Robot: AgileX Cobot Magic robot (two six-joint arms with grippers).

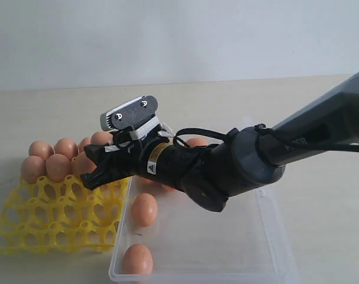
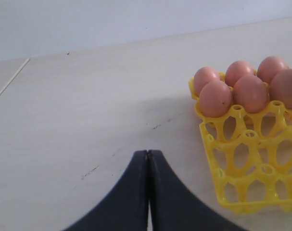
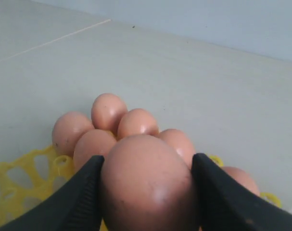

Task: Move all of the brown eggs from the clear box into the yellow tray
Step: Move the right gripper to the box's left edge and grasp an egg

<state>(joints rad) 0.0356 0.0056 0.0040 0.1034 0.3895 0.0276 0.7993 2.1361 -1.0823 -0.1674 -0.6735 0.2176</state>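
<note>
My right gripper [image 3: 148, 159] is shut on a brown egg [image 3: 148, 185], with one black finger on each side of the shell. In the exterior view this gripper [image 1: 93, 171] hangs over the back right part of the yellow tray [image 1: 49, 219]. Several brown eggs [image 1: 49, 160] fill the tray's back cups, and its front cups stand open. The clear box [image 1: 268, 236] lies right of the tray with two eggs at its left side [image 1: 144, 209] [image 1: 137, 259]; a third egg [image 1: 196, 142] peeks out behind the arm. My left gripper [image 2: 147, 153] is shut on nothing, well above bare table beside the tray [image 2: 242, 192].
The right arm [image 1: 250, 160] reaches across the clear box and hides its back part. Pale tabletop [image 2: 88, 110] stretches away from the tray toward a light wall.
</note>
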